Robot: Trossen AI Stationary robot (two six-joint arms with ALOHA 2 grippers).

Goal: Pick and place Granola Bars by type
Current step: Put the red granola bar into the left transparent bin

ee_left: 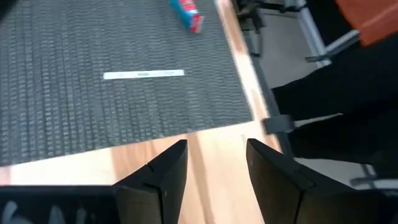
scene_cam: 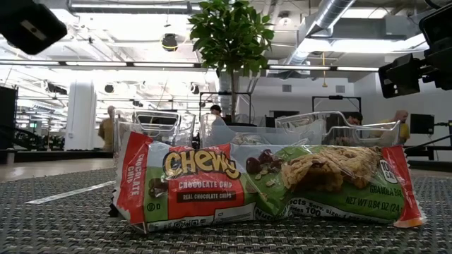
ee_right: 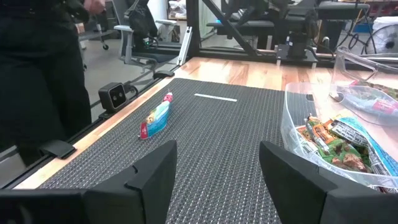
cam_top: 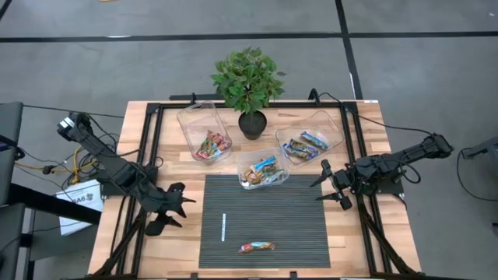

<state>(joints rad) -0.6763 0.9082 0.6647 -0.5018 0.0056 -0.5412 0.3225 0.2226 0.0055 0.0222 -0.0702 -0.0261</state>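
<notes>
One granola bar (cam_top: 257, 247) in a red and green wrapper lies flat on the dark ribbed mat near the table's near edge; the low view shows it close up (scene_cam: 268, 187), and it shows in the left wrist view (ee_left: 186, 12) and the right wrist view (ee_right: 155, 117). More bars lie in three clear bins: left (cam_top: 212, 145), middle (cam_top: 263, 172), right (cam_top: 305, 145). My left gripper (cam_top: 177, 210) hovers open over the wood left of the mat. My right gripper (cam_top: 330, 185) hovers open at the mat's right edge. Neither touches anything.
A thin white stick (cam_top: 224, 227) lies on the mat left of the lone bar. A potted plant (cam_top: 249, 85) stands at the far edge between the bins. The black frame rails (cam_top: 148, 155) run along both table sides. People show in the room beyond.
</notes>
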